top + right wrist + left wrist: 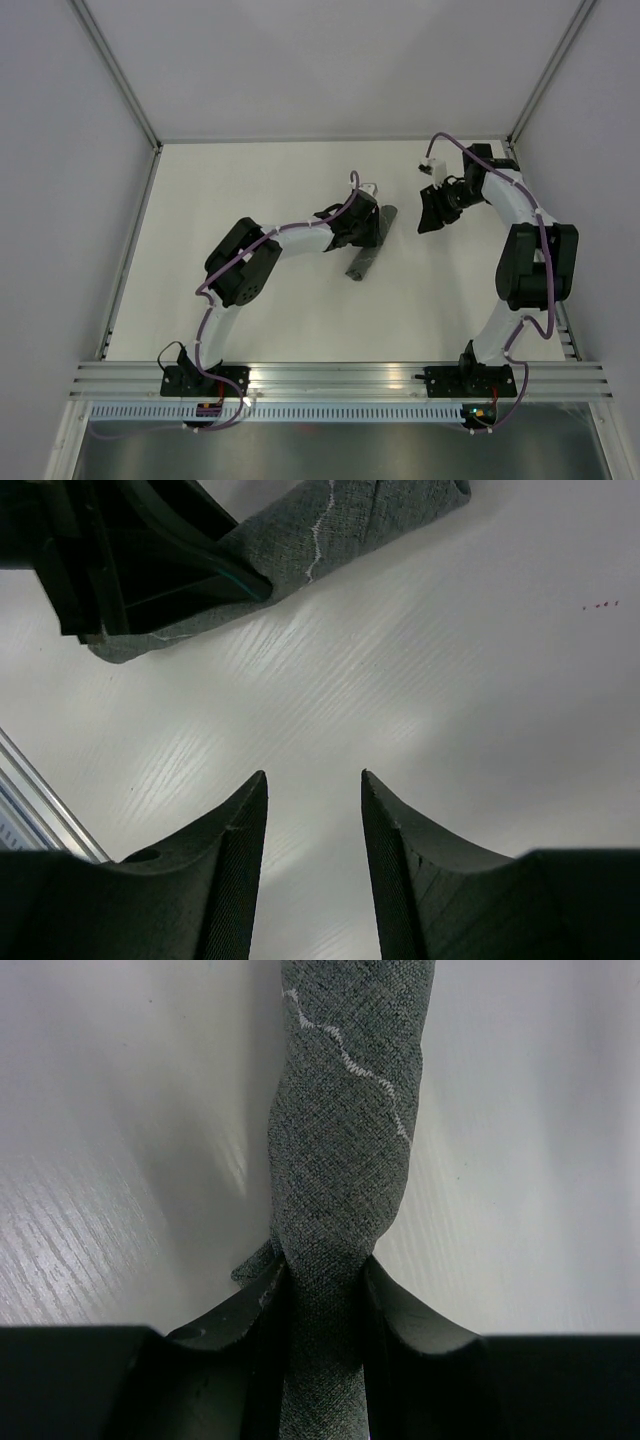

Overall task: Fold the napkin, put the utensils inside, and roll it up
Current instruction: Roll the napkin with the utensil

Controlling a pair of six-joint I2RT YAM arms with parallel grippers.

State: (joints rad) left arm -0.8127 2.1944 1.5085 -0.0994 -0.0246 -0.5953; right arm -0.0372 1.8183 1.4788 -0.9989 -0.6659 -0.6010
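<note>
the napkin (367,250) lies as a narrow dark grey roll near the middle of the white table (300,320), its length running from 1 o'clock to 7 o'clock in the top view. the left gripper (362,228) is clamped on the roll. in the left wrist view both fingers (415,1320) press into the cloth, which runs up toward 12 o'clock with a pale stitched line wandering across it. the right gripper (432,212) hangs at the napkin's 3 o'clock, near it but apart. its jaws stand parted over bare tabletop with nothing between them. an aluminium rail (340,378) borders the table at 6 o'clock. nothing stands between the right gripper and the roll.
</note>
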